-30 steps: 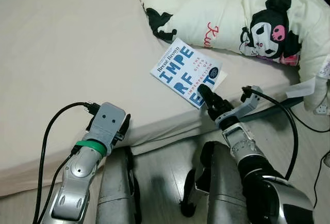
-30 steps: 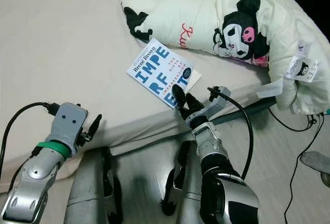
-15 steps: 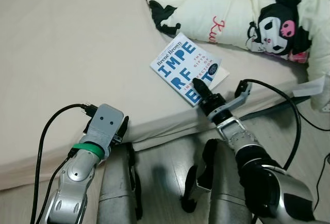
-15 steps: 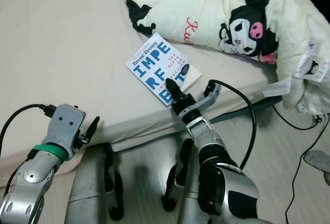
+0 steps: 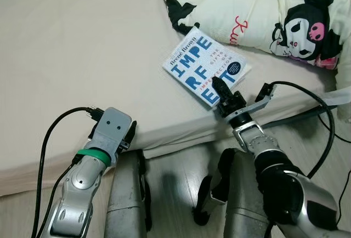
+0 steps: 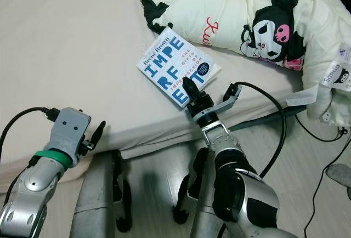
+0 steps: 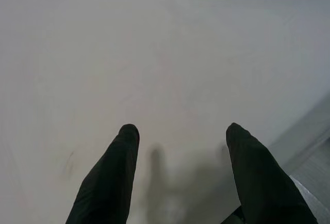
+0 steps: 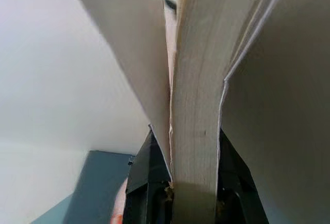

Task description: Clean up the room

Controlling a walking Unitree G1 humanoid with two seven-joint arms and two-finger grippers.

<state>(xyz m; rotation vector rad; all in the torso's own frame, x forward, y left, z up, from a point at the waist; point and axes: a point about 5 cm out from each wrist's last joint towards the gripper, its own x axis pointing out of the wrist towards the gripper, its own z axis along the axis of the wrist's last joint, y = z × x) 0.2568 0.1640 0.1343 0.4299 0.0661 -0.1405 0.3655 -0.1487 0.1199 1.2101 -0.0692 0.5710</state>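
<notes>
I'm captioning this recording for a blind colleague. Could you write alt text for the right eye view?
The robot's right hand grips the near edge of a white book with blue lettering, lifting it off a beige bed. A cream cartoon-print comforter is bunched just beyond the book, and the left hand rests open at the mattress edge.

The right tool (image 5: 219,87) reaches forward from its silver arm and is clamped on the near corner of the white paperback book with blue lettering (image 5: 204,71). Well apart from that book, the left tool (image 7: 178,175) rests with fingers spread.
</notes>
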